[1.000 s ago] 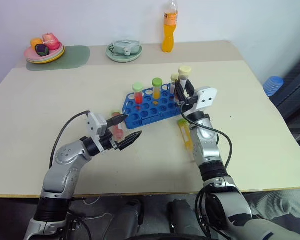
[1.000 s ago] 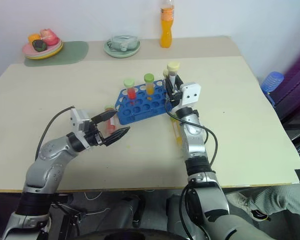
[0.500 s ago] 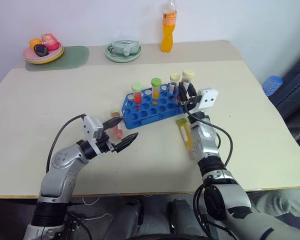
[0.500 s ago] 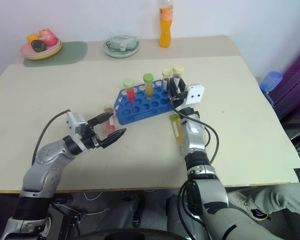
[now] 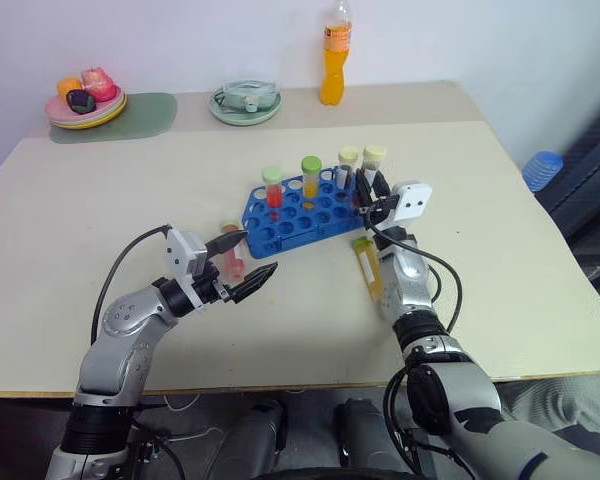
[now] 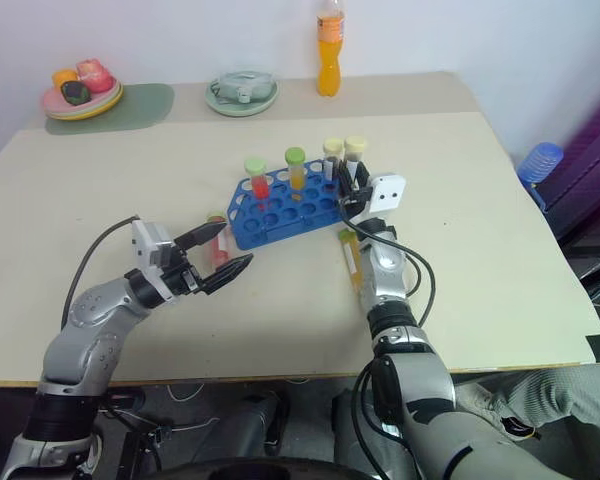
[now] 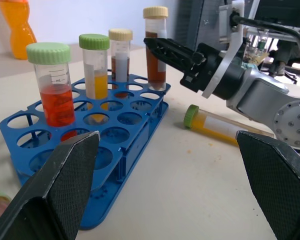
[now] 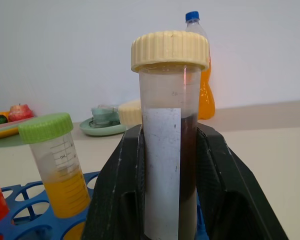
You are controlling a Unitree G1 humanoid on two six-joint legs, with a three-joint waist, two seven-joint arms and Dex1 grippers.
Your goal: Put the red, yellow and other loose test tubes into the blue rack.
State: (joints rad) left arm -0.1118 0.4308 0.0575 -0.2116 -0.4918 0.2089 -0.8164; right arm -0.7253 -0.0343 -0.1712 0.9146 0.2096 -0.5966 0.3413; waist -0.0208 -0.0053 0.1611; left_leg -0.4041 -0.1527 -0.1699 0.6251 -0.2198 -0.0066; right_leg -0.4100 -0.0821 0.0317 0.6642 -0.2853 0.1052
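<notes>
Upright, the brown tube (image 8: 170,145) stands cap-up in closed jaws.

A makeshift lab bench in a plain room: a beige table (image 5: 100,200) against a white wall carries a blue rack (image 5: 302,212) of capped tubes, with a plate of fruit (image 5: 87,97) and an orange bottle (image 5: 334,48) at its far edge.

A: Head pair, placement?
B: High, facing forward and down over the table (image 5: 500,200); both eyes share the blue rack (image 5: 305,212), slightly offset.
A: Wrist units?
B: Left: low, close, facing the rack side-on toward the right gripper (image 7: 157,47). Right: very close, level, behind a brown tube (image 8: 170,130); both share the rack
</notes>
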